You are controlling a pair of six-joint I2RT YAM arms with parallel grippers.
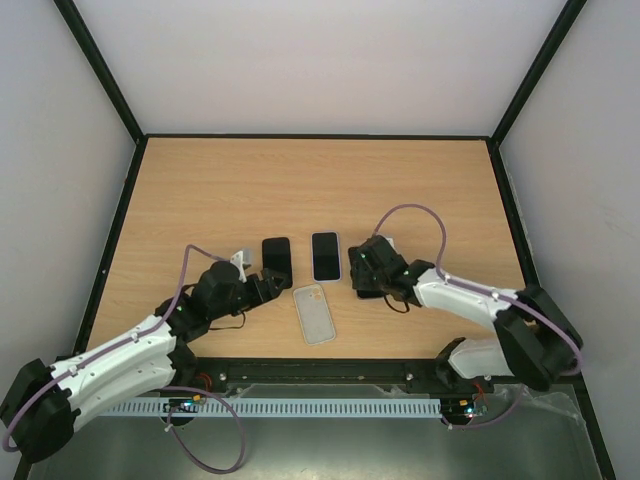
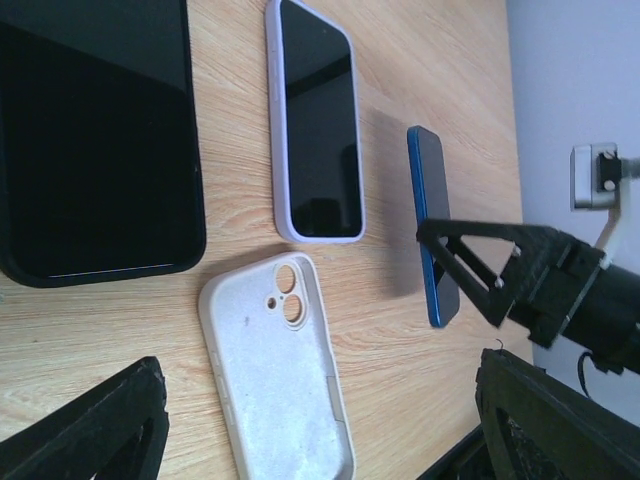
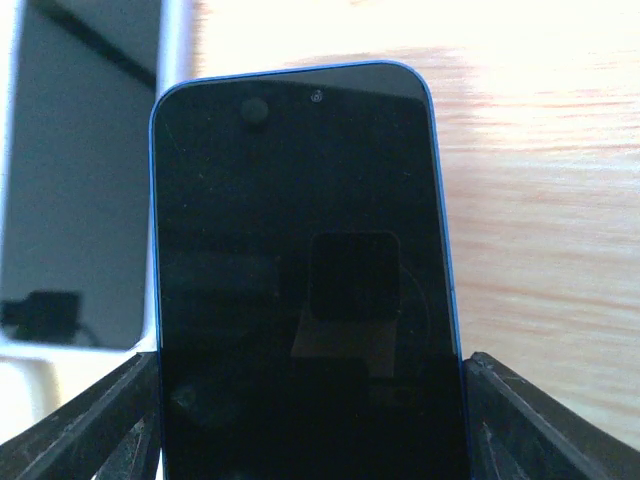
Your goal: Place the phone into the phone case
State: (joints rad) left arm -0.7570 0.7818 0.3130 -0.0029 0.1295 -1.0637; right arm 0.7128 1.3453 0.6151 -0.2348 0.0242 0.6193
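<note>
An empty white phone case (image 1: 314, 313) lies inside-up on the table, also in the left wrist view (image 2: 275, 375). My right gripper (image 1: 360, 270) is shut on a blue-edged phone (image 3: 305, 280), held screen up just above the table, right of the case; the phone also shows in the left wrist view (image 2: 432, 230). Its fingers (image 3: 545, 420) press the phone's two long sides. My left gripper (image 1: 272, 286) is open and empty, hovering just left of the case, and its fingers (image 2: 95, 430) straddle the case's near end in its own view.
A black phone (image 1: 276, 256) and a phone in a lilac case (image 1: 326, 256) lie side by side just beyond the white case. They also show in the left wrist view, the black one (image 2: 95, 140) and the lilac one (image 2: 315, 120). The table's black front rail (image 1: 330, 375) runs just in front of the case.
</note>
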